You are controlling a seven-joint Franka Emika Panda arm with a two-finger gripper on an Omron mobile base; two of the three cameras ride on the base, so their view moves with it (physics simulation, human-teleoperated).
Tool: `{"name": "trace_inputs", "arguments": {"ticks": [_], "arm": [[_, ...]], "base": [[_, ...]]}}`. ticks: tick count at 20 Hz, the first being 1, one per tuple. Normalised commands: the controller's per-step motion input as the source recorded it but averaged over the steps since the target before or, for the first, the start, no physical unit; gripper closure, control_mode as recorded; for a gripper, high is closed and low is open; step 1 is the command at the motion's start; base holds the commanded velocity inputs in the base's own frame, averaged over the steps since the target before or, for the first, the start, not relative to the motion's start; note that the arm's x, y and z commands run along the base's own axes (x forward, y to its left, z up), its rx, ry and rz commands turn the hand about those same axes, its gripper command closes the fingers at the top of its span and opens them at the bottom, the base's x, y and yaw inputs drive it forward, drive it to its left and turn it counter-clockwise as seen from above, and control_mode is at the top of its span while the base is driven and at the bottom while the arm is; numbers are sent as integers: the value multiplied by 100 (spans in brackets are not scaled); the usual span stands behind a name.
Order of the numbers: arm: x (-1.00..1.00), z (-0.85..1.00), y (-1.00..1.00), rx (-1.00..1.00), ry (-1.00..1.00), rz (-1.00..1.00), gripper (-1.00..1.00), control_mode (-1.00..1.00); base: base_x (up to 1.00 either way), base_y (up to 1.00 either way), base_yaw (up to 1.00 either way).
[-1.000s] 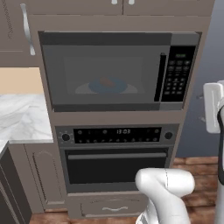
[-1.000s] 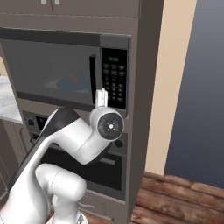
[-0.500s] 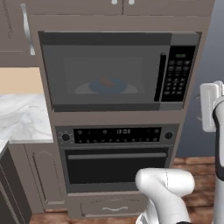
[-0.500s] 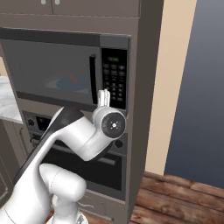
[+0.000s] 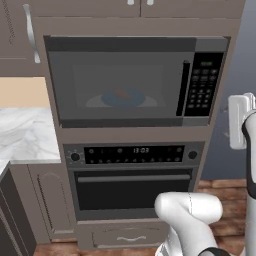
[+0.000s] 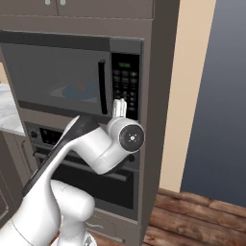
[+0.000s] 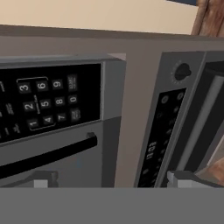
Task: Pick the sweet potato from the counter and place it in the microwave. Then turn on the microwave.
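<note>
Tool (image 6: 119,106) nearer microwave (image 6: 57,77) keypad (image 6: 126,86)

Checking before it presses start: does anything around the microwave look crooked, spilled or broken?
Nothing stands out. The microwave door is shut, with the sweet potato on the blue plate inside. The open end effector is near the keypad.

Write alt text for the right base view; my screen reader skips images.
The white arm holds its open claw at the black keypad of the closed microwave. Behind the dark door, the sweet potato lies on a blue plate; an oven sits below.
</note>
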Motion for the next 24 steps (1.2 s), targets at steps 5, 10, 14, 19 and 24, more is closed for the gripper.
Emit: {"name": "trace_inputs", "arguments": {"ticks": [5, 10, 14, 19, 24], "arm": [[13, -8, -5, 1, 0, 0, -100, -100], [13, -9, 0, 0, 0, 0, -100, -100], [14, -8, 0, 0, 0, 0, -100, -100], [17, -6, 0, 0, 0, 0, -100, -100], [21, -1, 0, 0, 0, 0, -100, -100]], "base": [[0, 0, 0], [0, 0, 0], [0, 0, 0], [0, 0, 0], [0, 0, 0]]}}
